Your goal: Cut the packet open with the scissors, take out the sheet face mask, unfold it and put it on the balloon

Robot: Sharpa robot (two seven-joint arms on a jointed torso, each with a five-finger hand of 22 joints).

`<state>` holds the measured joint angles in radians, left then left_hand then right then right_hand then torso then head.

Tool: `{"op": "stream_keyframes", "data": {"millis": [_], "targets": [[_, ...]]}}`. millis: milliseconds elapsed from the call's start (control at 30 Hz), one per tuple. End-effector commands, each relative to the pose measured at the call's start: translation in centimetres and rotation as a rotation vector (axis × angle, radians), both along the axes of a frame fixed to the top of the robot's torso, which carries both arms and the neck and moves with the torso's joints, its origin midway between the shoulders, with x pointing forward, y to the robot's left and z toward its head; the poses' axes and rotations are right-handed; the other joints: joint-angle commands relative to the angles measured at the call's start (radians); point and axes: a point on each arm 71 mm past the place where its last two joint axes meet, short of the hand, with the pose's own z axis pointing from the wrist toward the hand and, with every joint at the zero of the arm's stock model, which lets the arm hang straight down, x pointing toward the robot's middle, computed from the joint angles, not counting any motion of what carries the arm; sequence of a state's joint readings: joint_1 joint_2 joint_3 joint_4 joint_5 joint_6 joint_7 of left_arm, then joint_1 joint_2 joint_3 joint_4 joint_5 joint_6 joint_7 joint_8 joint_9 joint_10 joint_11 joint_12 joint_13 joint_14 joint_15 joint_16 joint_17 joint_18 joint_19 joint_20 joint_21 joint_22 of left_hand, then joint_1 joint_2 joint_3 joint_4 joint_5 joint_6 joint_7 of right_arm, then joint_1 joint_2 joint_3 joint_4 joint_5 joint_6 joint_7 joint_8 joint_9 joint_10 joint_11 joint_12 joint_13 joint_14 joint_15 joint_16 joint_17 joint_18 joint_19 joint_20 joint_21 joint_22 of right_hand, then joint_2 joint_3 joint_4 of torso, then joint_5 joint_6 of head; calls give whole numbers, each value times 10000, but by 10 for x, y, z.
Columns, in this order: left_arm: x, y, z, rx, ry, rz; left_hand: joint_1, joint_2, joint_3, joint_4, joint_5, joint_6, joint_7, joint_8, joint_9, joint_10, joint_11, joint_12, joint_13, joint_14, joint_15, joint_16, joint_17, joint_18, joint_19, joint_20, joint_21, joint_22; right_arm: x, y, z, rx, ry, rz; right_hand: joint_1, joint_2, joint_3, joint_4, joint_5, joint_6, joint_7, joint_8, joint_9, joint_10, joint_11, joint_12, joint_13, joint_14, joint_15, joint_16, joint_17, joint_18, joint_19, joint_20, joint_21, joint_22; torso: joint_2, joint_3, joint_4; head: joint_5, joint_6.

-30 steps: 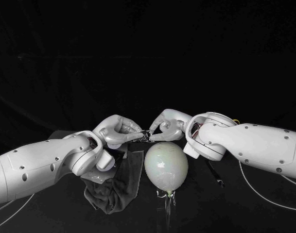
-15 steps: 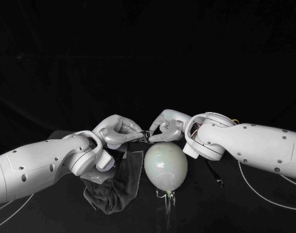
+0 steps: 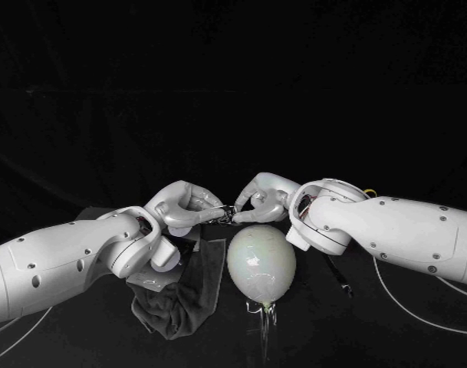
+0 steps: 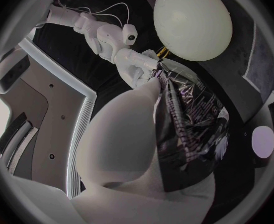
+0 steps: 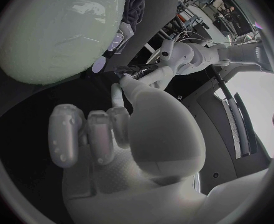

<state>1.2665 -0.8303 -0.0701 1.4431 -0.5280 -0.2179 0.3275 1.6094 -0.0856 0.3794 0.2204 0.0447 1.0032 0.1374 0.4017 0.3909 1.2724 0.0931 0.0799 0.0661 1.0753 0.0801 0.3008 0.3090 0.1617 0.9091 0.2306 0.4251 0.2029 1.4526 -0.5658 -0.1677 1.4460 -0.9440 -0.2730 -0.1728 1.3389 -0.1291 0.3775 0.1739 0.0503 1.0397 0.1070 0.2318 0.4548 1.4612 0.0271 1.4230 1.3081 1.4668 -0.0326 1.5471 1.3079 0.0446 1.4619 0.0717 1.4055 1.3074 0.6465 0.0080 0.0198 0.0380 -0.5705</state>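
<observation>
Evidently the packet [image 4: 189, 119] is up off the tabletop [image 3: 333, 345], just beyond the balloon [image 3: 261, 264] and held between both hands; the left hand [image 3: 185, 207] grips its body, the right hand [image 3: 262, 201] pinches one corner with its remaining fingers curled in. It looks a thin, glossy film, so likely light, crinkly and slippery; firm pinches on the flat sealed edges should hold best, away from the fragile balloon.
</observation>
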Motion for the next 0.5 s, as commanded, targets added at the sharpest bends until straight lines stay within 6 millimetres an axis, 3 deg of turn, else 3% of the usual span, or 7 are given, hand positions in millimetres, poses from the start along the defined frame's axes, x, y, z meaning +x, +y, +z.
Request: {"op": "stream_keyframes", "data": {"millis": [33, 167, 500], "targets": [[-3, -8, 3, -252, -47, -342, -8, 77, 19, -17, 34, 38, -15, 70, 15, 77, -23, -66, 6, -17, -78, 46, 16, 124, -67, 18, 55, 16, -1, 3, 3, 205, -268, 20, 321, 229, 216, -162, 31, 3, -104, 57, 25, 396, -84, 62, 1700, 917, -113, 71, 2049, -95, 368, -38, 62, 2173, 4, 4, -7, 6, 3], [-3, -7, 3, -259, -37, -327, -9, 79, 20, -17, 34, 38, -16, 71, 16, 80, -24, -66, 6, -16, -78, 48, 18, 123, -70, 18, 59, 19, -1, 3, 3, 219, -278, 46, 697, 401, 474, -451, -2, 14, -127, 146, 77, 404, -110, 76, 1717, 922, -142, 77, 2072, -102, 381, -75, 91, 2182, 6, 7, -18, 8, 3], [-2, -7, 3, -388, 74, -262, -10, 80, 22, -17, 34, 39, -17, 72, 18, 82, -24, -67, 6, -16, -79, 50, 20, 123, -73, 18, 64, 23, -2, 4, 3, 183, -234, 190, 821, 439, 572, -621, -4, 20, -133, 233, 137, 415, -116, 91, 1733, 925, -149, 81, 2090, -103, 378, -91, 88, 2181, -1, 7, -12, -6, -11]]}}
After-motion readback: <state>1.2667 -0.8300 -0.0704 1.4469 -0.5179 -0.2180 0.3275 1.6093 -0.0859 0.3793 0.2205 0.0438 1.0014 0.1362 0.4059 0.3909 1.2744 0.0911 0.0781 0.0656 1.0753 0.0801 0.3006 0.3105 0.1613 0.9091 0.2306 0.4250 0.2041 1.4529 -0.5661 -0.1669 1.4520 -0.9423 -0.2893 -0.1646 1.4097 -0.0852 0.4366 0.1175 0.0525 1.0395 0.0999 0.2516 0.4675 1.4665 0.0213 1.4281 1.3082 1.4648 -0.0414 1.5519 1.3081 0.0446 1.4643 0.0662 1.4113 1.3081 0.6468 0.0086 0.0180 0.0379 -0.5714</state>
